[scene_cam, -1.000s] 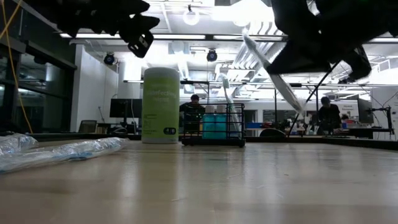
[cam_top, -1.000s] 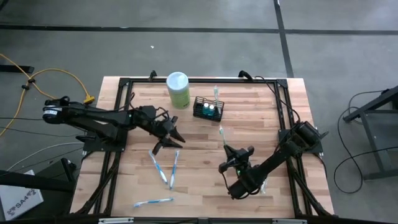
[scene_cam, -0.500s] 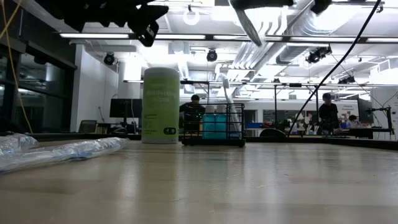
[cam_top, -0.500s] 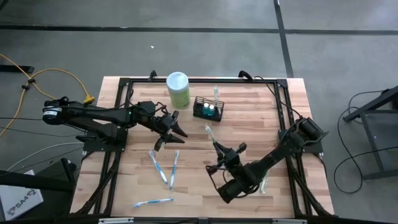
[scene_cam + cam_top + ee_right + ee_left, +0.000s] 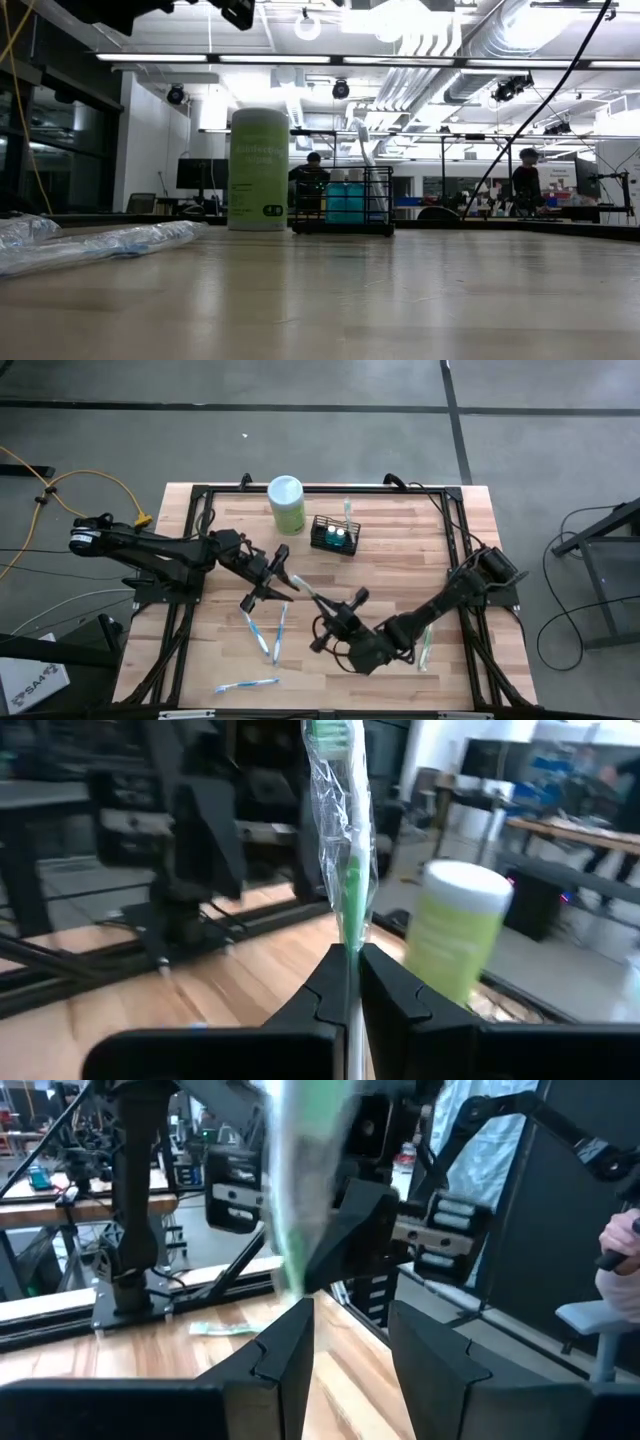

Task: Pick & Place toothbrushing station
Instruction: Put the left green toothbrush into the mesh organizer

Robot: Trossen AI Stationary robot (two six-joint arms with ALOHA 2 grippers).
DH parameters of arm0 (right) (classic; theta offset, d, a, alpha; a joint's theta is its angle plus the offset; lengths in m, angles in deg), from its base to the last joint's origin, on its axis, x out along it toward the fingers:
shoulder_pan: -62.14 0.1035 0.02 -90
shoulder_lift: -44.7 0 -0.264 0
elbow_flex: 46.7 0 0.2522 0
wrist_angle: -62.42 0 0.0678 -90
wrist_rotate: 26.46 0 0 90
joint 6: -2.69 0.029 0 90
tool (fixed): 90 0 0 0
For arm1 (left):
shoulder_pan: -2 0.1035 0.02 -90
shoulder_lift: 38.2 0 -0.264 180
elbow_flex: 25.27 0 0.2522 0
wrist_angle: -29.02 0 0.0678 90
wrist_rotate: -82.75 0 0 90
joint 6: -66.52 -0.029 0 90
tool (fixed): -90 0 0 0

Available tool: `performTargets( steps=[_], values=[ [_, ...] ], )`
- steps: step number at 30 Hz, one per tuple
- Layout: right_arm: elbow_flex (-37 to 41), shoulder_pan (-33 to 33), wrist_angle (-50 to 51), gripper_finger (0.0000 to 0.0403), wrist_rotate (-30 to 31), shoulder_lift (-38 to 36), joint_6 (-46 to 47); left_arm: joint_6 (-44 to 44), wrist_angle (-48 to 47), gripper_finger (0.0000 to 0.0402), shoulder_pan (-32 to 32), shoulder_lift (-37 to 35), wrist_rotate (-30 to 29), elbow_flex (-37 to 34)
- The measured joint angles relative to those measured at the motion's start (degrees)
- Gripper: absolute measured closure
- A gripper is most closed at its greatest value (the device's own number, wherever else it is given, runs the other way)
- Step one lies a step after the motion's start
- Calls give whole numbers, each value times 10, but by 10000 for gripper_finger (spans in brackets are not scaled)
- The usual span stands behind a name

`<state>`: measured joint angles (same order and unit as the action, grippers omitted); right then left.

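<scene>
My right gripper [image 5: 330, 610] hovers over the table's middle, shut on a green toothbrush in a clear wrapper [image 5: 343, 840]. The brush's free end [image 5: 298, 580] reaches toward my left gripper [image 5: 280, 585]. That gripper is open [image 5: 350, 1345], and the brush [image 5: 290, 1210] shows blurred just ahead of its fingers; I cannot tell whether it touches them. The toothbrushing station, a black wire caddy [image 5: 335, 536] [image 5: 345, 200], stands on its base at the far middle with a toothbrush [image 5: 347, 510] upright in it. My right gripper pinches the wrapped toothbrush's handle [image 5: 350, 935] between its two fingers. The pale handle runs back between them, and the rest sticks out forward along the fingers' line. The fingers come level from the table's right. The toothbrush is lifted clear of the table.
A pale green canister with a white lid [image 5: 286, 503] [image 5: 258, 170] stands left of the caddy. Wrapped toothbrushes lie on the table near the left [image 5: 256, 630] [image 5: 280, 632] [image 5: 245, 684] and under my right arm [image 5: 425, 645]. A black frame [image 5: 300, 488] edges the table.
My right gripper has risen and swung toward the table's left with the toothbrush, rolling its wrist, so the brush's free end now meets my left gripper. My left gripper has risen slightly, out past the top of the low view.
</scene>
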<state>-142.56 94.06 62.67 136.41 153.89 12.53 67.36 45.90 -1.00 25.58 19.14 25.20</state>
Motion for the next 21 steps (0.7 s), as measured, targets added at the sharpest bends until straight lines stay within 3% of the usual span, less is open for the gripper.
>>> performTargets(
  steps=[7,21],
  values=[
    [0,-20,-82,398,-88,0,-91,0,31,274,-3,0,-8,0],
    [0,-26,-82,398,-119,1,-83,0,80,274,-3,0,-8,0]
  ],
)
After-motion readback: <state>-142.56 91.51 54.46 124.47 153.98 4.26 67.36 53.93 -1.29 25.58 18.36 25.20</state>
